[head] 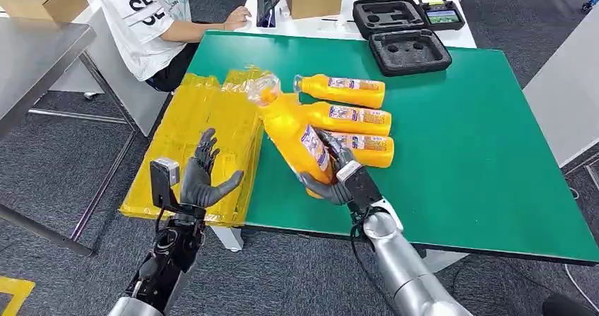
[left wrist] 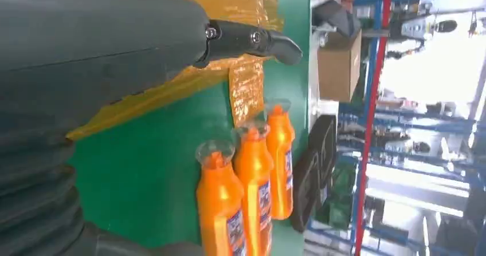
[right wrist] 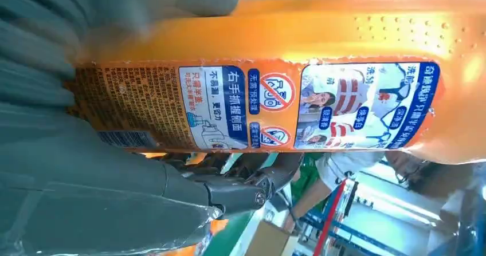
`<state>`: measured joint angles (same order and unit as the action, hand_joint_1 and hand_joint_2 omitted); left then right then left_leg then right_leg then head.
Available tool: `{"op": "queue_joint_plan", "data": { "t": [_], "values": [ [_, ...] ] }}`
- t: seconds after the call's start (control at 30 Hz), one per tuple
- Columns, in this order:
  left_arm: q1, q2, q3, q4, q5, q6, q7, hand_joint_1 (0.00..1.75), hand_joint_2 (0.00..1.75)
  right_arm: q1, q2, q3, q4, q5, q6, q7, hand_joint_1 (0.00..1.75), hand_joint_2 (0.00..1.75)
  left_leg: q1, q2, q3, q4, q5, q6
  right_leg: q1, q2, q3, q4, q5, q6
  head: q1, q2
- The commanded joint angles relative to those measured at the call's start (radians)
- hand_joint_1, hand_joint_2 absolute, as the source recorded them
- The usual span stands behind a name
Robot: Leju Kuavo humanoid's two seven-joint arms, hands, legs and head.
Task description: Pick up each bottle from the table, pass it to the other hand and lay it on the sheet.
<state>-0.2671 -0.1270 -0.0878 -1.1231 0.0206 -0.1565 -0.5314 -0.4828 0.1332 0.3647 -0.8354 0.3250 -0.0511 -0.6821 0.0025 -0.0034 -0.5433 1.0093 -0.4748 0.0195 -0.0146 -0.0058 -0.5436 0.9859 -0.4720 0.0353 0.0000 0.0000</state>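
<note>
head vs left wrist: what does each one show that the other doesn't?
Head but not left wrist: the right hand gripping a tilted bottle, the person seated at the far end, and the left hand whole, fingers spread and holding nothing, over the sheet.

Left wrist but not head: blue racking past the table.

Both: three bottles lying side by side on the green table, the yellow sheet, the black case.

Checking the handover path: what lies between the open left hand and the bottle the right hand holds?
In the head view, only the yellow sheet and a strip of green table lie between the left hand and the held bottle.
</note>
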Motion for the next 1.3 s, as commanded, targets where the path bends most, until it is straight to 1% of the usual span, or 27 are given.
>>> {"op": "queue_joint_plan", "data": {
  "t": [0.03,0.27,0.33,0.37,0.4,0.5,0.53,0.7,0.9,1.03,1.1,1.13,1.17,1.23,1.3],
  "values": [
    [-0.055,0.014,-0.04,0.079,-0.01,-0.065,-0.015,0.0,1.75,-0.014,0.047,0.049,0.067,0.008,0.026,-0.004,1.75,1.75,0.001,0.001,0.0,0.0,0.0,-0.001,0.001,0.001,0.0,0.0,0.001,-0.002,0.0,0.0],
    [-0.069,0.006,-0.037,0.087,-0.013,-0.084,-0.019,0.0,1.75,-0.032,0.066,0.068,0.103,0.011,0.037,0.002,1.75,1.75,0.0,0.0,-0.001,0.0,0.001,-0.001,0.0,0.0,-0.001,0.0,0.001,-0.001,0.0,0.0],
    [-0.064,0.005,-0.035,0.081,0.04,-0.169,-0.019,0.0,1.75,-0.036,0.071,0.075,0.117,0.014,0.043,0.001,1.75,1.75,0.0,0.0,-0.001,0.0,0.001,-0.001,0.001,0.0,-0.001,0.0,0.001,-0.001,0.0,0.0],
    [-0.063,0.006,-0.035,0.079,0.04,-0.169,-0.019,0.0,1.75,-0.036,0.071,0.075,0.118,0.014,0.043,0.001,1.75,1.75,0.001,0.0,-0.001,0.0,0.001,-0.001,0.001,0.0,0.0,0.0,0.001,-0.001,0.0,0.0],
    [-0.057,0.005,-0.032,0.069,0.07,-0.209,-0.018,0.0,1.75,-0.036,0.07,0.071,0.118,0.013,0.042,0.0,1.75,1.75,0.001,0.0,-0.001,0.0,0.001,-0.001,0.001,0.0,-0.001,0.0,0.001,-0.001,0.0,0.0],
    [-0.052,0.007,-0.028,0.057,0.075,-0.212,-0.018,0.0,1.75,-0.039,0.066,0.063,0.115,0.011,0.041,-0.001,1.75,1.75,0.001,0.001,-0.001,0.001,0.001,-0.001,0.001,0.001,-0.001,0.0,0.001,-0.002,0.0,0.0],
    [-0.049,0.009,-0.027,0.054,0.106,-0.249,-0.007,0.0,1.75,-0.039,0.064,0.055,0.109,0.009,0.042,-0.003,1.75,1.75,0.001,0.0,-0.001,0.0,0.0,-0.001,0.001,0.001,-0.001,0.0,0.001,-0.001,0.0,0.0],
    [-0.043,0.012,-0.023,0.053,0.148,-0.305,0.008,0.0,1.75,-0.041,0.057,0.043,0.105,0.012,0.051,-0.002,1.75,1.75,0.001,0.001,-0.001,0.001,0.001,-0.001,0.001,0.001,-0.001,0.0,0.001,-0.002,0.0,0.0],
    [-0.043,0.012,-0.025,0.061,0.146,-0.302,0.011,0.0,1.75,-0.042,0.058,0.039,0.113,0.013,0.053,-0.002,1.75,1.75,0.001,0.0,-0.001,0.001,0.001,-0.001,0.001,0.0,-0.001,0.0,0.001,-0.001,0.0,0.0],
    [-0.055,0.016,-0.044,0.089,0.102,-0.281,0.016,0.0,1.75,-0.065,0.069,0.042,0.168,0.02,0.06,0.001,1.75,1.75,0.001,0.001,-0.001,0.001,0.001,-0.001,0.001,0.001,-0.001,0.0,0.001,-0.002,0.0,0.0],
    [-0.061,0.015,-0.053,0.103,0.085,-0.277,0.013,0.0,1.75,-0.074,0.077,0.054,0.188,0.03,0.065,0.002,1.75,1.75,0.001,0.001,-0.001,0.0,0.001,-0.001,0.001,0.001,-0.001,0.0,0.001,-0.002,0.0,0.0],
    [-0.07,0.019,-0.073,0.109,0.032,-0.225,0.0,0.0,1.75,-0.082,0.085,0.075,0.203,0.043,0.068,0.006,1.75,1.75,0.0,0.0,-0.001,0.0,0.001,-0.001,0.001,0.0,-0.001,0.0,0.001,-0.001,0.0,0.0],
    [-0.084,0.012,-0.077,0.13,0.014,-0.214,0.002,0.0,1.75,-0.088,0.096,0.093,0.217,0.057,0.074,0.009,1.75,1.75,0.001,0.001,-0.001,0.001,0.001,-0.001,0.001,0.001,-0.001,0.0,0.001,-0.002,0.0,0.0],
    [-0.098,0.005,-0.08,0.151,-0.003,-0.203,-0.002,0.0,1.75,-0.098,0.11,0.132,0.241,0.086,0.078,0.024,1.75,1.75,0.0,0.0,-0.001,0.001,0.001,-0.001,0.0,0.0,-0.001,0.001,0.0,-0.001,0.0,0.0],
    [-0.1,0.004,-0.077,0.156,-0.003,-0.205,-0.004,0.0,1.75,-0.099,0.118,0.143,0.254,0.091,0.079,0.027,1.75,1.75,0.001,0.001,-0.001,0.001,0.001,-0.002,0.002,0.001,-0.002,0.001,0.001,-0.002,0.0,0.0]
  ]
}}
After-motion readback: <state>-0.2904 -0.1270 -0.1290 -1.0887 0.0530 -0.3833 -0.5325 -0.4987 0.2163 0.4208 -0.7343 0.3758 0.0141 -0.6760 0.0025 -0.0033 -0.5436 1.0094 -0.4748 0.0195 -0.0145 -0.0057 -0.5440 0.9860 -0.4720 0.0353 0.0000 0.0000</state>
